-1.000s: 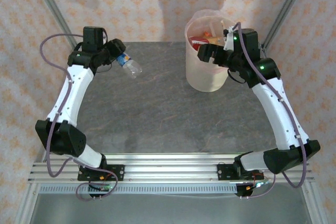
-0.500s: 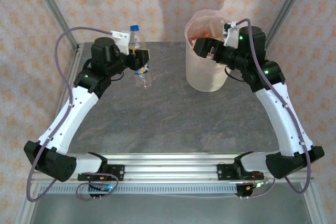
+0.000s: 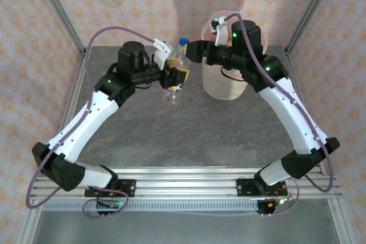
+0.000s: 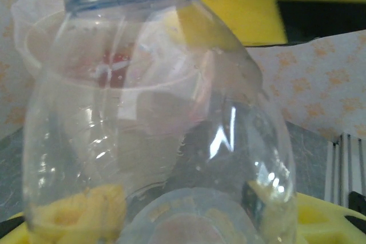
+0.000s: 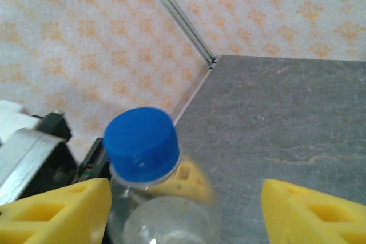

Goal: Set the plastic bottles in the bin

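We see one clear plastic bottle [image 3: 174, 84] held in the air above the far part of the grey table [image 3: 171, 135], just left of the bin [image 3: 224, 87] and apart from it. Its long axis stands close to upright. The blue cap [image 3: 182, 42] points up and the base hangs down, with the cap end leaning a little toward the bin.

The left gripper [image 3: 176, 74] is clamped across the bottle's body. In the left wrist view its yellow pads [image 4: 240, 4] flank the bottle, and the bin's rim shows behind.

The right gripper [image 3: 193, 50] reaches leftward from in front of the bin to the cap. In the right wrist view we look down on the cap, which sits between the parted yellow fingertips [image 5: 311, 210]. The jaws are apart. One finger is well clear of the bottle and the other is just beside its shoulder, though we cannot tell whether that one touches.
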Tool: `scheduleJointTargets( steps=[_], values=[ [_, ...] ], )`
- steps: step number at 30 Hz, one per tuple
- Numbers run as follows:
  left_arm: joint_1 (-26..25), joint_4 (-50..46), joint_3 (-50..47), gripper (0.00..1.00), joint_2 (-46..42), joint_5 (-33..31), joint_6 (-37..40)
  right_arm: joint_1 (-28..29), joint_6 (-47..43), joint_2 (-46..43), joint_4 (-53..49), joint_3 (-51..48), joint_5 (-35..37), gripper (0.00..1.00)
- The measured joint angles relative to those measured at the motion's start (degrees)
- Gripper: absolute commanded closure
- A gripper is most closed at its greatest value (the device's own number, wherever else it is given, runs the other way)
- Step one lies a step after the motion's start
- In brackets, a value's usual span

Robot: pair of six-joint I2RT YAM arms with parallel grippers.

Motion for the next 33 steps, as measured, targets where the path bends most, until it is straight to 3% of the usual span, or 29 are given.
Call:
scheduleJointTargets(
  steps=[16,18,23,24,26,28,33],
  values=[
    [-0.68,-2.49,1.11,0.45,0.22,3.8,1.92,0.79,1.77,2.54,3.48,1.2,-3.58,0.49],
    [-0.68,-2.75,1.22,0.45,0.22,3.96,1.95,0.9,2.32,2.6,3.93,1.11,-3.61,0.58],
    [-0.68,-3.74,1.6,0.43,0.33,3.72,1.84,1.05,1.77,2.6,4.66,0.72,-2.8,0.9],
    [-0.66,-4.02,1.64,0.41,0.33,3.48,1.73,1.03,1.86,2.58,4.79,0.39,-2.4,0.96],
    [-0.68,-4.5,1.64,0.26,0.33,3.13,1.33,1.07,1.97,2.4,5.53,-0.35,-1.95,1.0],
    [-0.68,-4.9,1.81,0.01,0.33,2.34,1.22,1.05,2.69,1.68,6.19,-1.6,-0.59,1.0],
    [-1.18,-4.13,3.15,0.0,-0.13,-0.42,0.35,1.01,3.37,-0.61,6.67,-5.38,6.25,1.0]
  ],
)
